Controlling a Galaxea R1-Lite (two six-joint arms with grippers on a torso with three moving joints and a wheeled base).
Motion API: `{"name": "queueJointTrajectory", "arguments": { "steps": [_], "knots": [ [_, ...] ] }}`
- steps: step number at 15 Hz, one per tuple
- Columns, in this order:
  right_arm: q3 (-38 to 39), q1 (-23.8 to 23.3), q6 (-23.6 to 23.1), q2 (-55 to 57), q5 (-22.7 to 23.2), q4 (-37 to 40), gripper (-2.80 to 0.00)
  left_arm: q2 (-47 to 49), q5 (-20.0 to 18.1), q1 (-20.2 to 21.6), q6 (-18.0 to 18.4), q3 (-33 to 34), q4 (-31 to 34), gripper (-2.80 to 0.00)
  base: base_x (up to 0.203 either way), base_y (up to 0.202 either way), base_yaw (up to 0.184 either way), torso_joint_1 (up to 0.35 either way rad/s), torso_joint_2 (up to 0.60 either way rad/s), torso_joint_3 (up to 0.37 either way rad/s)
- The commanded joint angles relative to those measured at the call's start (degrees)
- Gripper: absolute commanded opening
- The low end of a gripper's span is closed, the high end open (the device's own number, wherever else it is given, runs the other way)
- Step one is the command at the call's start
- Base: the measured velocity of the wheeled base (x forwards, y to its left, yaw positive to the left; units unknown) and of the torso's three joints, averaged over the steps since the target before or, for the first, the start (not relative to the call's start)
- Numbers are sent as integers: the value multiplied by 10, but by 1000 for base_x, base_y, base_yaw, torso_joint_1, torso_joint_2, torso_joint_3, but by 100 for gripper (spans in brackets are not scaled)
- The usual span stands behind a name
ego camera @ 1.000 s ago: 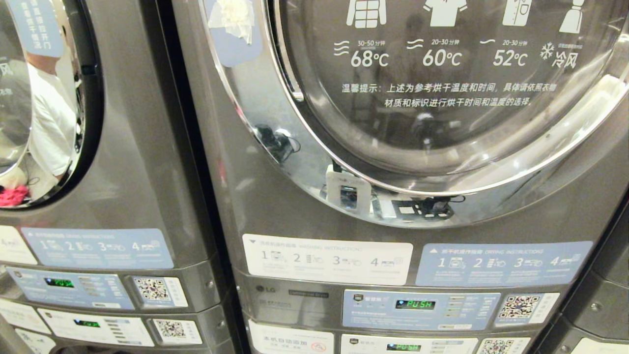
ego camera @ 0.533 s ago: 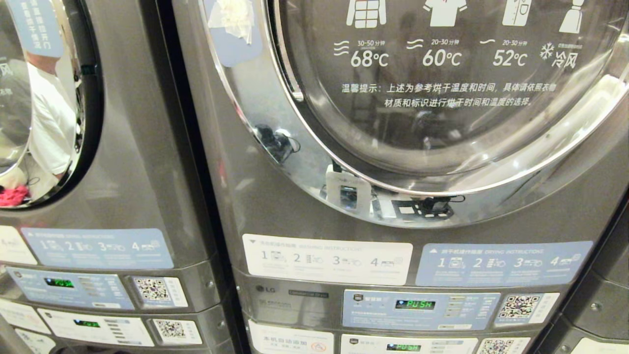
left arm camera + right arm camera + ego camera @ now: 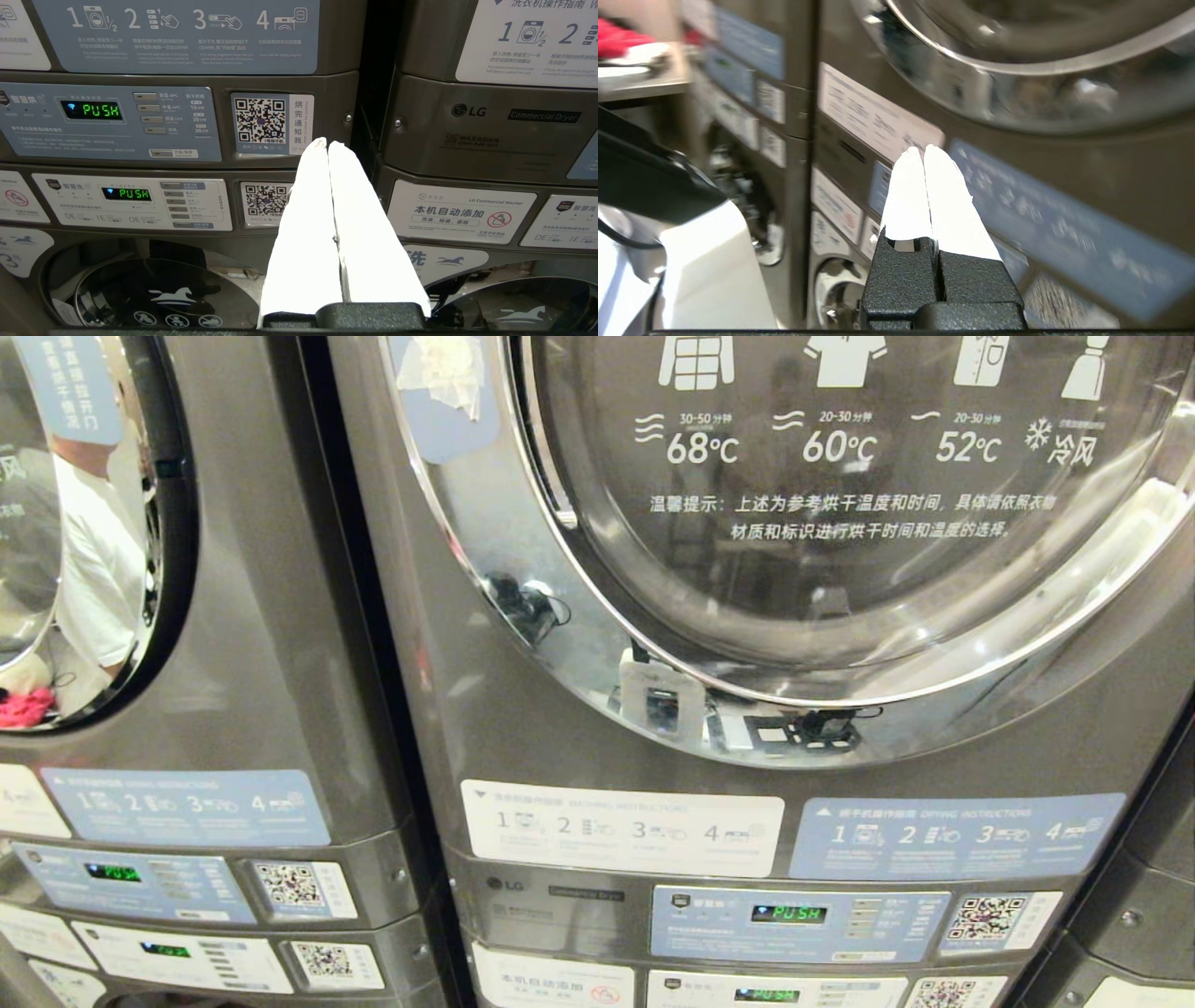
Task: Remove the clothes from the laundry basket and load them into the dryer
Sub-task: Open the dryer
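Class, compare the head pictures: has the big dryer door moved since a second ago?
No. The dryer door stays shut, its chrome rim equally far above the white instruction label below it.

I see a dryer [image 3: 523, 709] in smooth grey metal, faintly glossy. Its door ring [image 3: 560, 644] is mirror-bright chrome around glossy glass [image 3: 840, 551]. Below the door, matt paper labels [image 3: 621, 828].

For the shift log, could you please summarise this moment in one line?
grey dryer's round glass door: closed | left gripper: shut, empty | right gripper: shut, empty | clothes: some red at far left
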Motion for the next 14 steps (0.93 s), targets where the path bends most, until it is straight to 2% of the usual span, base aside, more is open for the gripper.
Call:
{"name": "queueJointTrajectory", "arguments": {
  "steps": [1, 3, 5, 7, 11, 12, 14],
  "knots": [
    [-19, 105, -5, 120, -17, -47, -280, 0, 0, 0, 0, 0, 0, -280, 0, 0, 0, 0, 0, 0],
    [-40, 250, 3, 189, -101, -128, -280, 0, 0, 0, 0, 0, 0, -280, 0, 0, 0, 0, 0, 0],
    [-70, 358, 28, 265, -181, -198, -280, 0, 1, 0, 0, 0, 0, -280, 0, 0, 0, 0, 0, 0],
    [-102, 388, 41, 333, -216, -236, -280, 0, 0, 0, 0, 0, -1, -280, 0, 0, 0, 0, 0, 0],
    [-200, 392, 57, 472, -237, -288, -280, 0, 0, 0, 0, 0, 0, -280, 0, 0, 0, 0, 0, 0],
    [-230, 393, 59, 505, -242, -297, 0, 0, 0, 0, 0, 0, -1, -280, 0, 0, 0, 0, 0, 0],
    [-291, 394, 62, 563, -249, -309, 0, 0, 0, 0, 0, 0, -1, -280, 0, 0, 0, 0, 0, 0]
  ]
}}
